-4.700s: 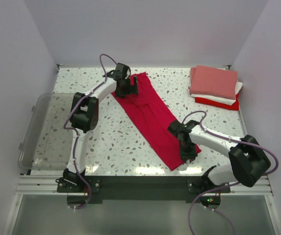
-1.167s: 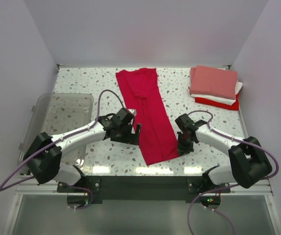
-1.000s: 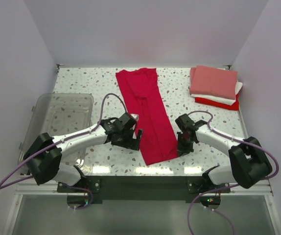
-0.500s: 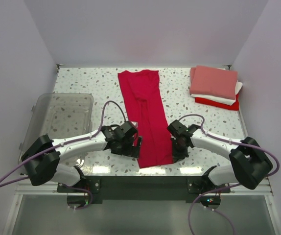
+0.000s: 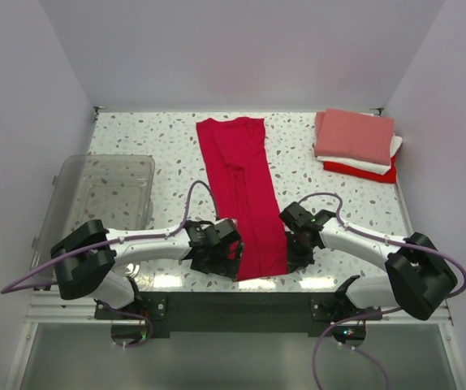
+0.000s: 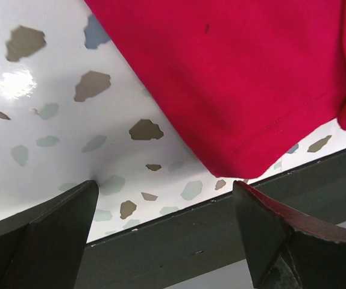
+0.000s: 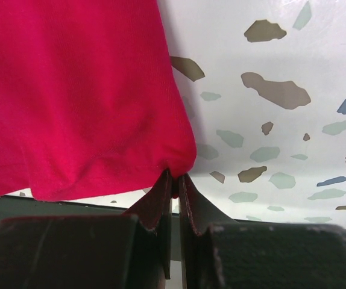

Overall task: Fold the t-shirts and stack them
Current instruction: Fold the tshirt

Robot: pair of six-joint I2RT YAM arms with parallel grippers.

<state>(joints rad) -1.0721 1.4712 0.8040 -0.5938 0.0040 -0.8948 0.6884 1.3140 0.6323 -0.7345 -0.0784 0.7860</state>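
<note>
the red shirt (image 5: 241, 191) lies as a long folded strip down the middle of the table (image 5: 152, 138), its near hem at the front edge between the two grippers; the folded stack (image 5: 355, 145) sits well apart at the far right corner. risk one: the right gripper (image 7: 174, 180) has only a small pucker of the shirt's near right corner, so a quick lift or a sideways pull may draw the cloth out of the pinch and drop that side. risk two: the left gripper (image 6: 164, 188) holds nothing, so if you raise the right corner alone the hem will probably skew and the strip twist, spoiling the next fold. risk three: the near left corner lies close to the table's front edge, and a low approach with the left fingers (image 6: 40, 235) may push the cloth into a wrinkle or catch only its upper layer. fingers: the left pair stands wide apart with the near left corner between them in the wrist view, tips low over the table; whether they touch the surface you cannot tell. the right pair is closed almost together on the red fabric, which bunches just above the tips. the bin (image 5: 95, 199) at the left plays no part here.
</note>
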